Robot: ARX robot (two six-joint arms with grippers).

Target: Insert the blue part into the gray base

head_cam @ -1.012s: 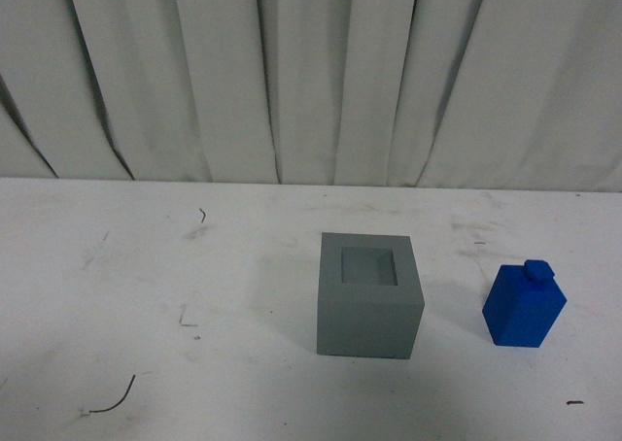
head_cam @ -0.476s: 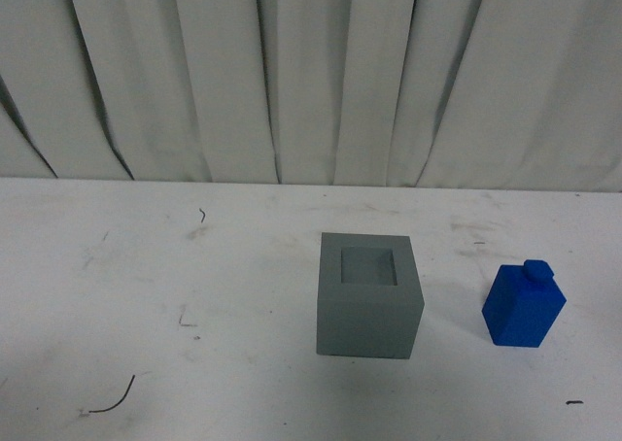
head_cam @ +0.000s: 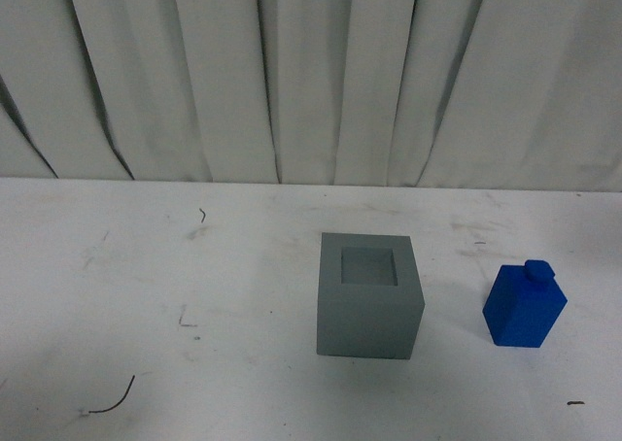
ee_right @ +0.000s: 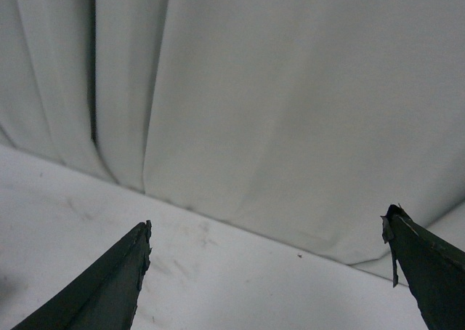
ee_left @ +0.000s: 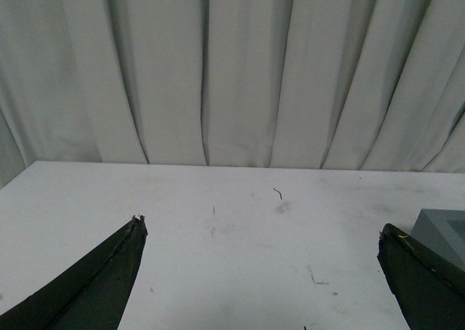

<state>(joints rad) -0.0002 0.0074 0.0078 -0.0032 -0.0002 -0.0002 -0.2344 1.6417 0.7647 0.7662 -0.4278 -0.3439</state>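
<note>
The gray base stands upright on the white table, its square recess facing up. To its right, apart from it, sits the blue part with a small knob on top. Neither arm shows in the front view. My left gripper is open over bare table, and a corner of the gray base peeks out beside one of its fingers. My right gripper is open too, with only table and curtain between its dark fingers. The blue part is out of view in both wrist views.
A pleated white curtain closes off the back of the table. Small dark scuffs and a thin curled wire scrap lie on the left part of the tabletop.
</note>
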